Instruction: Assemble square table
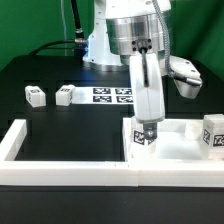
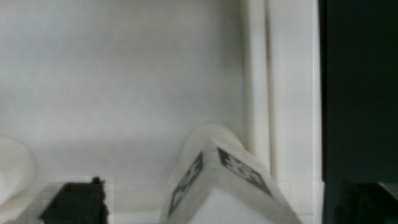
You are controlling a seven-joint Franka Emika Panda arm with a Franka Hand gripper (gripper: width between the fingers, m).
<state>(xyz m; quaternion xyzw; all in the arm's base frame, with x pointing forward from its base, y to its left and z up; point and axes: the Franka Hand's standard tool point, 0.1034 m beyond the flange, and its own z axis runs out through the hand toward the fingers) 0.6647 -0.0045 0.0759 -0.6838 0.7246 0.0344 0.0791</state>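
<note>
The white square slab (image 1: 172, 145) lies at the front right against the border wall; its raised rim (image 2: 267, 100) shows in the wrist view. A white tagged leg block (image 1: 140, 139) stands on the slab's corner at the exterior view's left and also shows in the wrist view (image 2: 222, 185). My gripper (image 1: 148, 130) hangs straight over it, jaws open, a dark finger (image 2: 80, 203) on each side with a gap to the leg. Two more leg blocks (image 1: 35, 95) (image 1: 65, 95) lie at the back left. Another leg block (image 1: 215, 134) stands at the right edge.
The long white U-shaped border wall (image 1: 70, 170) runs along the front and up the left side. The marker board (image 1: 112, 95) lies flat at the back middle. The arm's base (image 1: 100, 45) stands behind it.
</note>
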